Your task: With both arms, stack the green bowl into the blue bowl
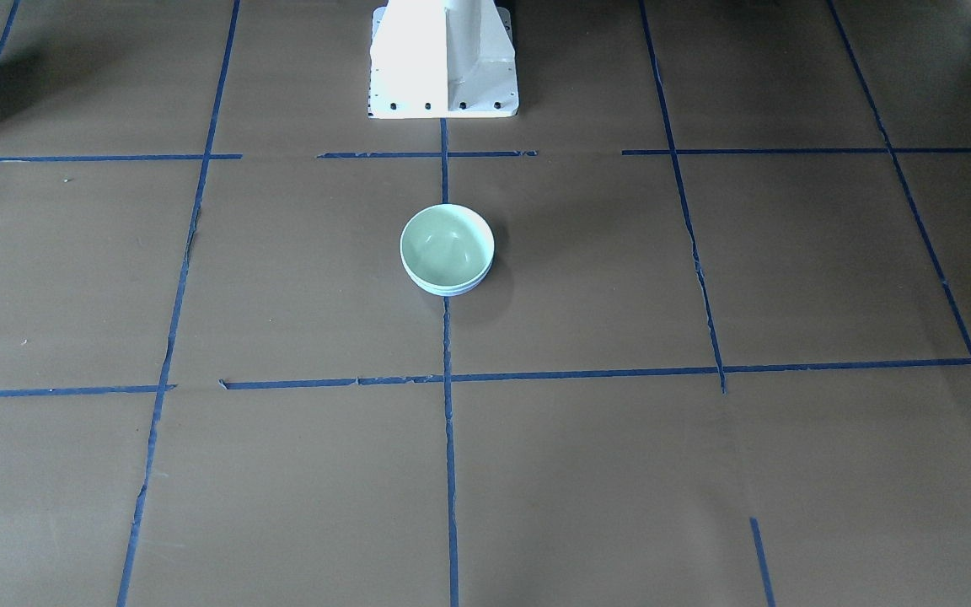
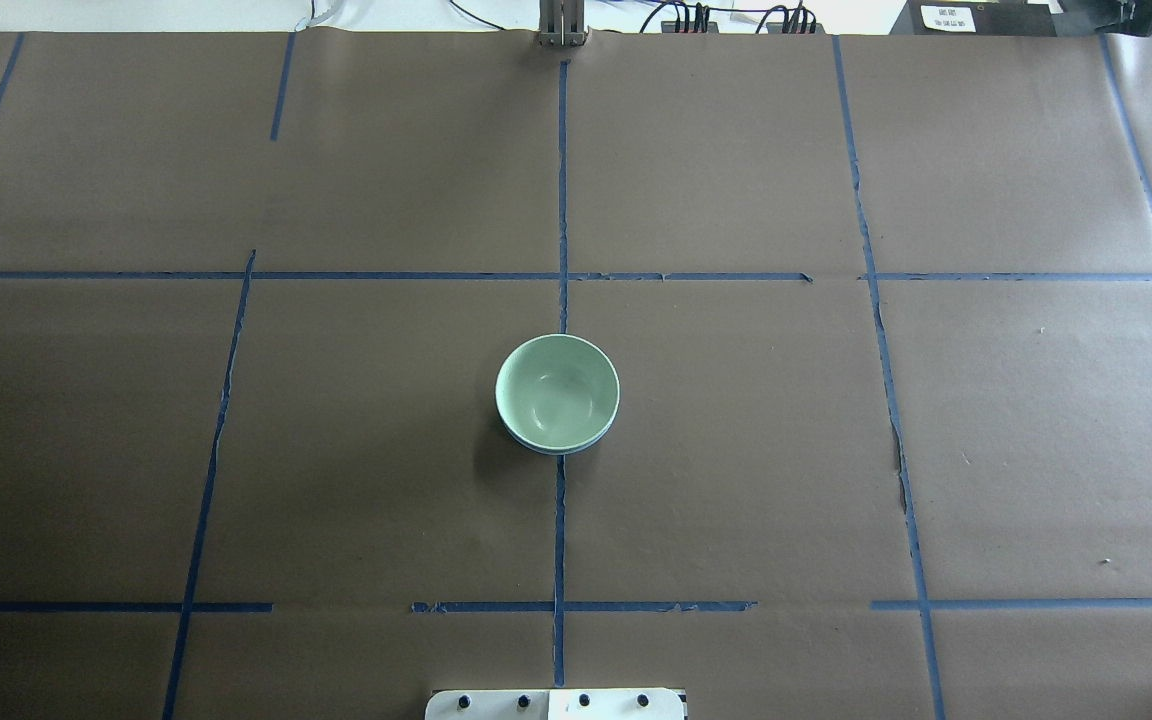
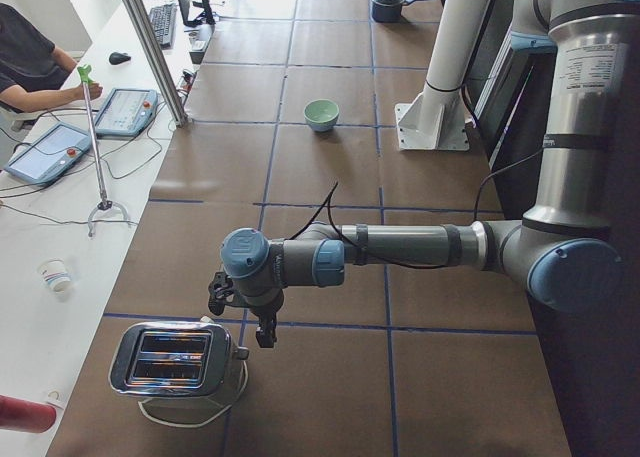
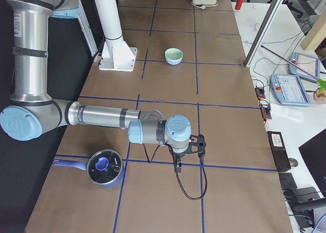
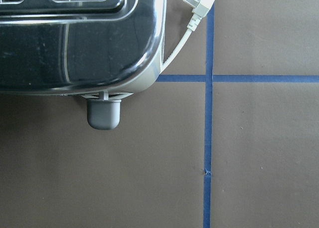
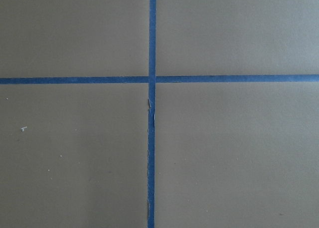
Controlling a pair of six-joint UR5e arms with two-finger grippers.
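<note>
The pale mint-green bowl (image 1: pixel 445 244) sits nested inside the blue bowl (image 1: pixel 452 289), of which only a thin rim shows below it. The stack stands upright mid-table on the centre tape line, also in the overhead view (image 2: pixel 556 390) and small in the side views (image 3: pixel 321 111) (image 4: pixel 173 54). My left gripper (image 3: pixel 240 317) hangs far from the bowls at the table's left end, beside a toaster. My right gripper (image 4: pixel 187 154) hangs at the right end near a pot. Both show only in side views, and they are open. Neither holds anything that I can see.
A chrome toaster (image 3: pixel 175 359) with a white plug (image 5: pixel 202 3) stands under the left wrist. A dark pot with a blue lid (image 4: pixel 104 167) sits by the right arm. The white pedestal (image 1: pixel 443 59) stands behind the bowls. An operator (image 3: pixel 25 57) sits at the side desk.
</note>
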